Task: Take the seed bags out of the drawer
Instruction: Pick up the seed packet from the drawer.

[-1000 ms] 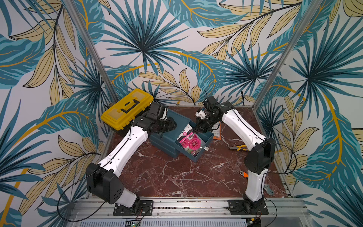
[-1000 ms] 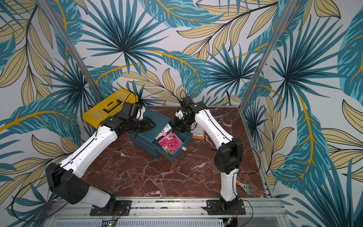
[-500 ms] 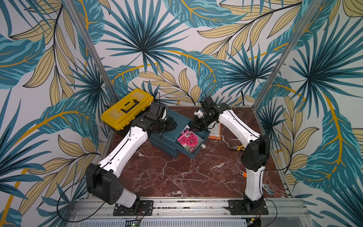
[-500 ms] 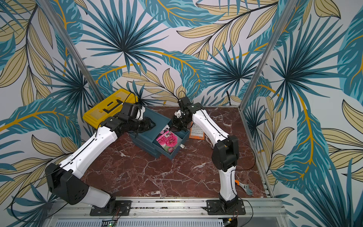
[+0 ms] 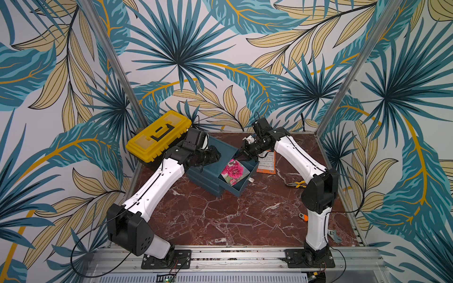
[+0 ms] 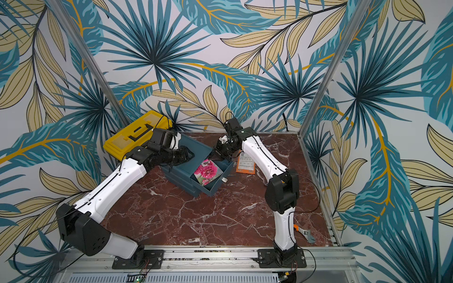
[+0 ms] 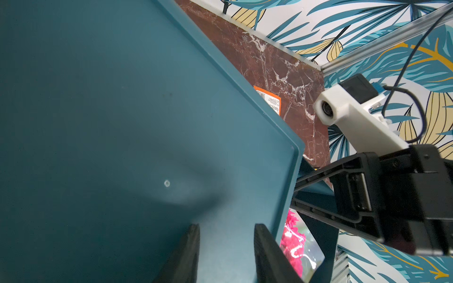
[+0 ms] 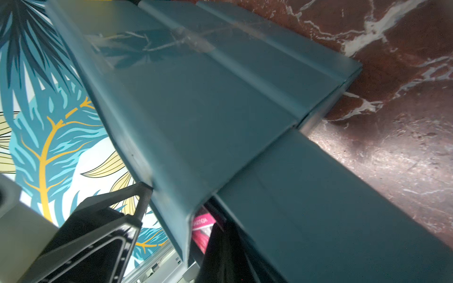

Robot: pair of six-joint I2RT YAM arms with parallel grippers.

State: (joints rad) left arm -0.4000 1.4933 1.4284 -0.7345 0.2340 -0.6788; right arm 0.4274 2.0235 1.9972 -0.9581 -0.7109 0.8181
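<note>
- Note left gripper (image 7: 225, 254): jaws apart, empty, over the cabinet (image 5: 225, 147) top, just left of frame centre in both top views.
- Note right gripper (image 5: 243, 152): jaws together at the back of the open drawer (image 5: 245, 186), just beside the cabinet edge; grip on any bag not discernible.
- Locate one seed bag (image 5: 232, 171), pink flower up, tilted inside the drawer at frame centre.
- Locate a second bag (image 5: 267, 161) flat on the table (image 5: 220, 215), just right of the drawer.
- Expect closed jaws to shove the seed bag under the cabinet or crease it instead of pinching it.
- Expect a strike on the cabinet edge, given tight clearance.
- Expect cabinet slide or drawer closure under a sideways push, given no clamp on either.
</note>
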